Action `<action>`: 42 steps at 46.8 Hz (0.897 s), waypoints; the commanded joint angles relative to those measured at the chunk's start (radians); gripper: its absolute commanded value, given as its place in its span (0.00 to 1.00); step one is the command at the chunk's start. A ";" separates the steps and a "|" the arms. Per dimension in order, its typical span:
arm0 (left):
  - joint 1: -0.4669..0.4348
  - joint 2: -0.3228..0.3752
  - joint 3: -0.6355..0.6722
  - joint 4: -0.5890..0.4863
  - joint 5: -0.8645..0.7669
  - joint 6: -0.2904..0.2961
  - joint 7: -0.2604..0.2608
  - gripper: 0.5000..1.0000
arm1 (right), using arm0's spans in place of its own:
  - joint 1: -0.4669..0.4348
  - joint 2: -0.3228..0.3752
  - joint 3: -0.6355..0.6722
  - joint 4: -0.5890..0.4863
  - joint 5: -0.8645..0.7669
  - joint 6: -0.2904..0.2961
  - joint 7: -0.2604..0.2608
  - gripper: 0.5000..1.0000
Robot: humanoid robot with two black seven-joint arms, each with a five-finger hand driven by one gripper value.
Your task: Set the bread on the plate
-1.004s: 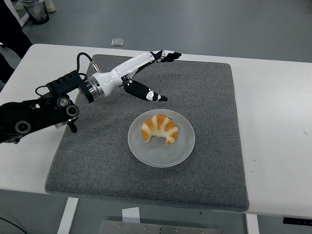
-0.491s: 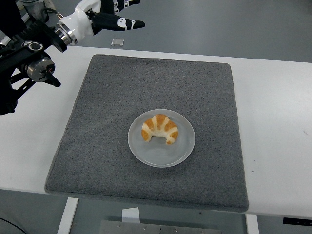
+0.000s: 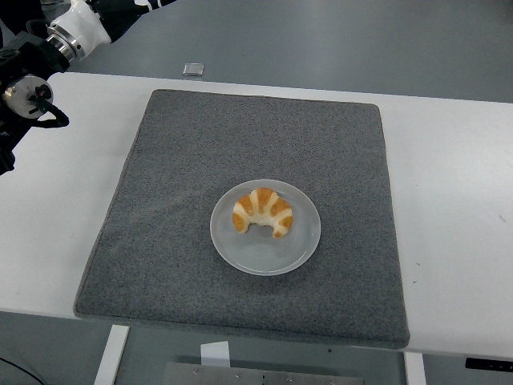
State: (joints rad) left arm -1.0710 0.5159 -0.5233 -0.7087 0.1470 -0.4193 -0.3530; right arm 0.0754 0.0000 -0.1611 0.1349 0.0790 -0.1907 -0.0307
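Black-and-white left arm (image 3: 48, 48): only the forearm joints, wrist, palm and part of a black finger show, in the upper left corner of the frame, above the table's far left edge; the rest of the hand runs out past the top border, so whether its fingers are spread or curled cannot be told, nor whether it has hold of anything.
Right arm: nowhere in the frame.
Golden-brown crescent-shaped bread roll (image 3: 262, 212): lies on the plate, a little above its middle, ends pointing toward the bottom of the frame.
Round translucent white plate (image 3: 264, 255): sits flat on the mat, slightly below and right of the mat's centre, well apart from the arm.
Square grey felt mat (image 3: 192, 160): covers most of the middle of the table, its edges nearly parallel to the table's edges.
White table (image 3: 449, 200): bare strips show to the left and right of the mat; near edge along the bottom of the frame.
Small square grey object (image 3: 192, 69): on the floor beyond the table's far edge, just above the mat's upper left corner.
Room: smooth grey floor (image 3: 345, 40) beyond the table across the top of the frame.
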 commanded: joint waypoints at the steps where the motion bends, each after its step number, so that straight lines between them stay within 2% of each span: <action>1: 0.003 -0.008 0.003 0.027 -0.012 -0.012 0.002 0.99 | 0.000 0.000 0.000 0.000 -0.001 0.000 0.000 0.90; 9: 0.010 -0.031 0.003 0.072 -0.014 -0.024 0.012 0.99 | 0.000 0.000 0.000 0.000 -0.001 0.000 0.000 0.90; 21: 0.011 -0.050 0.003 0.092 -0.083 -0.035 0.100 0.99 | 0.000 0.000 0.000 0.000 -0.001 0.000 0.000 0.90; 42: 0.045 -0.051 -0.007 0.094 -0.084 -0.036 0.083 0.99 | 0.000 0.000 0.000 0.000 -0.001 0.000 0.000 0.90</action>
State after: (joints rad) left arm -1.0280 0.4662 -0.5291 -0.6150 0.0642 -0.4557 -0.2694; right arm 0.0752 0.0000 -0.1611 0.1349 0.0781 -0.1903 -0.0307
